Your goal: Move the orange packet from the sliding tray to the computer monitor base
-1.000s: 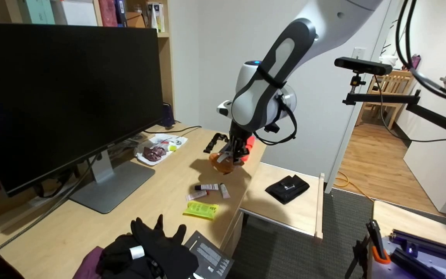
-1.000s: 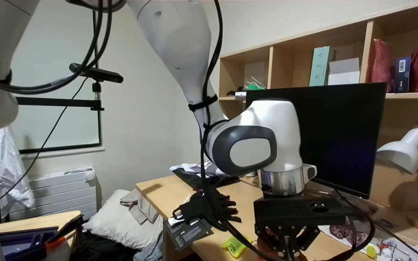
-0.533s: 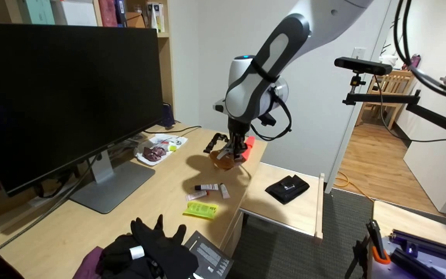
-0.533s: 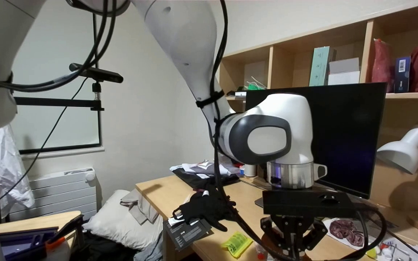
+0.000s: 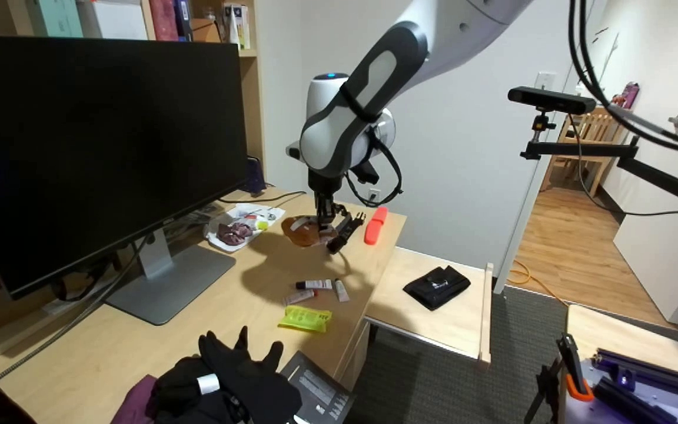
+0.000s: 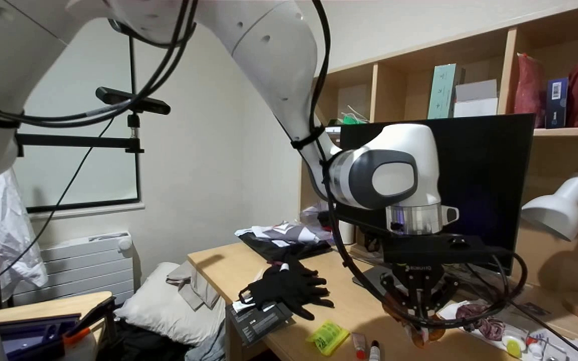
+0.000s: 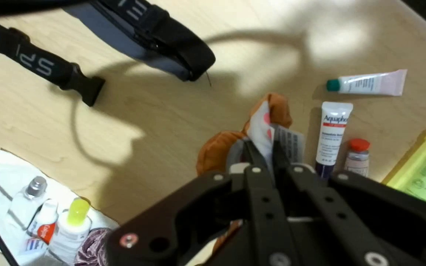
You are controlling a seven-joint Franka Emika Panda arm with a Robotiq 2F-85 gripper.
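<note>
Fingers (image 7: 280, 159) of the gripper (image 7: 264, 147) stand close together, pinching the white, pink-spotted part of the orange packet (image 7: 215, 151) between their tips. In the wrist view, orange lobes bulge ahead of the tips and to their left, while a printed white tag (image 7: 291, 143) juts out at their right. Fingers and packet hang above the desktop (image 5: 245, 312). In an exterior view the computer monitor base (image 5: 192, 280) lies below the fingers and well apart from them; the sliding tray (image 5: 454, 327) is lower still, past the desktop's edge.
</note>
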